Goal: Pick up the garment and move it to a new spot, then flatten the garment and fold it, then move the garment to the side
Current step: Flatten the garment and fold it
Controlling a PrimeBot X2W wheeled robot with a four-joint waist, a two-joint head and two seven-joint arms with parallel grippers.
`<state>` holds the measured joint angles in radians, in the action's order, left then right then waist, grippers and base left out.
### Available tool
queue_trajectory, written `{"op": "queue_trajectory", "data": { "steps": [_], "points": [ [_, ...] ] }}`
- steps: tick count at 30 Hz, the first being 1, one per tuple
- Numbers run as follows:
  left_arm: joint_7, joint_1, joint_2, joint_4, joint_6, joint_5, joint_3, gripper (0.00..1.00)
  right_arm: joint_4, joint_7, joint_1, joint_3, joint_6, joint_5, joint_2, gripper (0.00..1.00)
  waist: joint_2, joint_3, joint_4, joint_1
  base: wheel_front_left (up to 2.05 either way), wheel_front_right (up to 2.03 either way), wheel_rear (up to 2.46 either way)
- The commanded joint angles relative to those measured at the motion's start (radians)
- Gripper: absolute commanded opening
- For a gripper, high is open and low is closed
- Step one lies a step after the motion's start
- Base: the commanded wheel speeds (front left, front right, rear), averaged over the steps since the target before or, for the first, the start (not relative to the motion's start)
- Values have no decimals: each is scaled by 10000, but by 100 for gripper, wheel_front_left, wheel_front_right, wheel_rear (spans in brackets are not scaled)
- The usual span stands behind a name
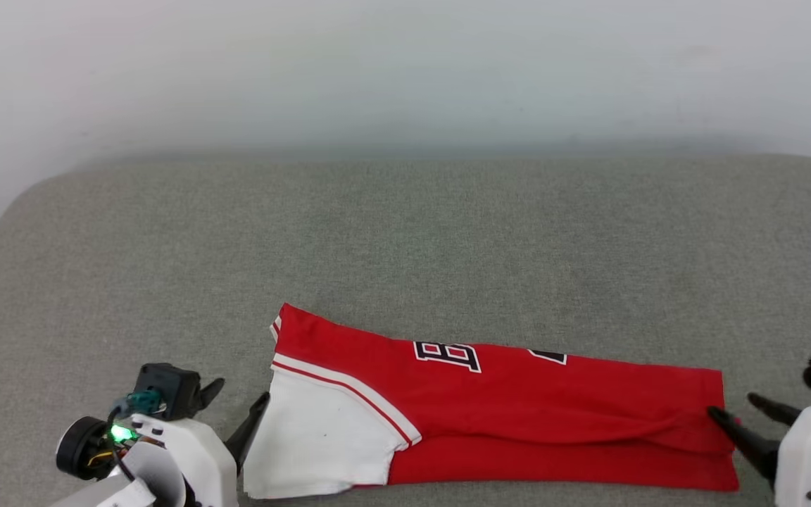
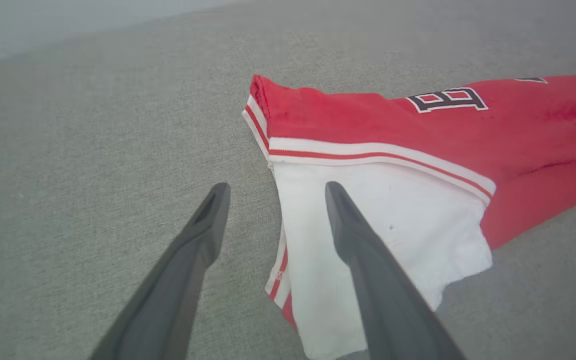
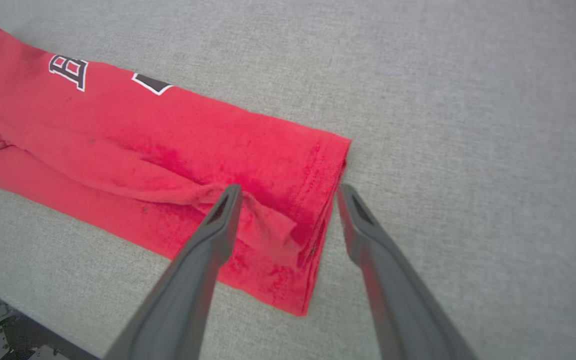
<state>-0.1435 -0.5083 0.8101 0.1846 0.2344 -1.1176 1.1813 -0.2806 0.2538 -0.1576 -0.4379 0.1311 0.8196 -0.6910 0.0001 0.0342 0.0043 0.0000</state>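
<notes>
- The left gripper (image 1: 239,393) is open, with its thin dark fingers spread at the edge of the white sleeve (image 1: 321,436).
- The red jersey T-shirt (image 1: 518,401) is soft and folded into a long strip. It lies flat on the rough grey cushion (image 1: 405,232).
- The right gripper (image 1: 734,404) is open over the shirt's hem.

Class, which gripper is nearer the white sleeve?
Left. The left gripper straddles the edge of the white sleeve; the right gripper is at the opposite end of the garment.
</notes>
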Motion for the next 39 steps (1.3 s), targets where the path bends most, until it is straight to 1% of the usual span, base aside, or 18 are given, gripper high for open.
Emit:
{"op": "queue_trajectory", "data": {
  "steps": [1, 3, 5, 9, 13, 16, 17, 21, 25, 32, 36, 39],
  "points": [
    [-341, 221, 93, -114, 255, 76, -144, 100, 163, -16, 212, 209, -9, 100, -138, 100, -1, -142, -1, 0, 0, 0, 0],
    [-748, 404, 153, -319, 667, 152, -376, 100, 387, 147, 324, 561, -9, 416, -235, 100, -1, -227, 27, 0, 0, 0, 0],
    [-1014, 615, 130, -539, 1039, 242, -672, 100, 528, 294, 382, 934, -10, 528, -469, 100, -1, -278, 71, 0, 0, 0, 0],
    [-1214, 1008, 21, -922, 1744, 804, -1432, 100, 512, 808, 540, 1498, -9, 909, -702, 100, -1, -314, 169, 0, 0, 0, 0],
    [-1230, 1639, -451, -1450, 2363, 2120, -2727, 100, 274, 1530, 640, 1858, -9, 1386, -851, 100, -1, -224, 324, 0, 0, 0, 0],
    [-1232, 2243, -919, -1747, 2616, 3201, -3796, 100, 90, 1974, 672, 1959, -9, 1654, -825, 100, -1, -83, 450, 0, 0, 0, 0],
    [-1234, 2820, -1402, -1925, 2659, 4259, -4694, 100, -91, 2227, 604, 2004, -9, 1767, -641, 100, -1, 65, 572, 0, 0, 0, 0],
    [-1235, 3414, -1999, -2090, 2494, 5629, -5767, 100, -376, 2430, 490, 1896, -9, 1747, -376, 100, -1, 302, 759, 0, 0, 0, 0],
    [-1236, 3948, -2634, -2249, 2243, 6667, -6618, 100, -638, 2474, 327, 1789, -9, 1744, -104, 100, -1, 521, 930, 0, 0, 0, 0],
    [-1235, 4473, -3579, -2174, 1427, 7809, -7567, 100, -1148, 2470, 97, 1538, -9, 1682, 274, 100, -1, 934, 1185, 0, 0, 0, 0],
    [-1227, 4619, -4100, -2055, 1044, 8375, -8031, 100, -1259, 2499, 32, 1142, -6, 1769, 624, 100, -1, 1116, 1290, 0, 0, 0, 0],
    [-1226, 4684, -4499, -2029, 780, 8745, -8372, 100, -1119, 2398, 3, 799, 11, 1926, 892, 100, -1, 1184, 1359, 0, 0, 0, 0]
  ]
}}
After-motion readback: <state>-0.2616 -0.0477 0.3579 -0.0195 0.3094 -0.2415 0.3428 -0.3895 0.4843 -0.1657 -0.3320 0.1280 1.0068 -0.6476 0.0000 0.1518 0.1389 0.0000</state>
